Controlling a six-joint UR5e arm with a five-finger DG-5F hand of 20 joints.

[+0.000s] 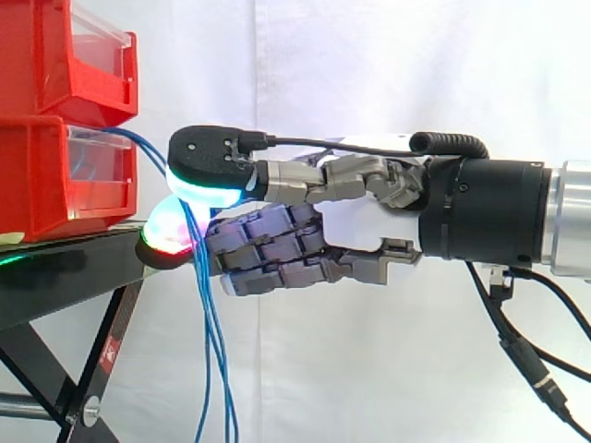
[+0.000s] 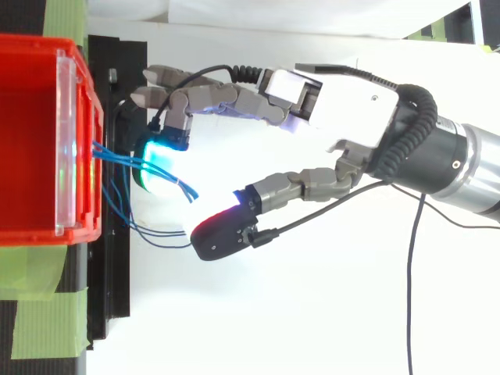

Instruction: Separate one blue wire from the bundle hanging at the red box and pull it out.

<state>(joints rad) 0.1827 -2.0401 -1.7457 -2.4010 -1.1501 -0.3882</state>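
A bundle of thin blue wires [image 1: 211, 305] comes out of the lower red bin [image 1: 55, 175] and hangs down past the edge of the black stand [image 1: 65, 268]. From above, the blue wires [image 2: 117, 160] leave the red bin [image 2: 31, 141] and loop over the stand. My hand [image 2: 351, 109] reaches in from the right, right at the bundle. A cyan-glowing fingertip [image 1: 211, 180] sits above the wires and a red-glowing thumb pad [image 2: 219, 230] lies apart from it. The wires run through the gap between these two pads, unpinched. The wire ends hang out of view below the pads.
A second red bin [image 1: 65, 55] is stacked on the lower one. The stand's legs [image 1: 102, 360] slant down at the lower left. Green tape [image 2: 43, 305] marks the surface beside the bin. A white curtain hangs behind.
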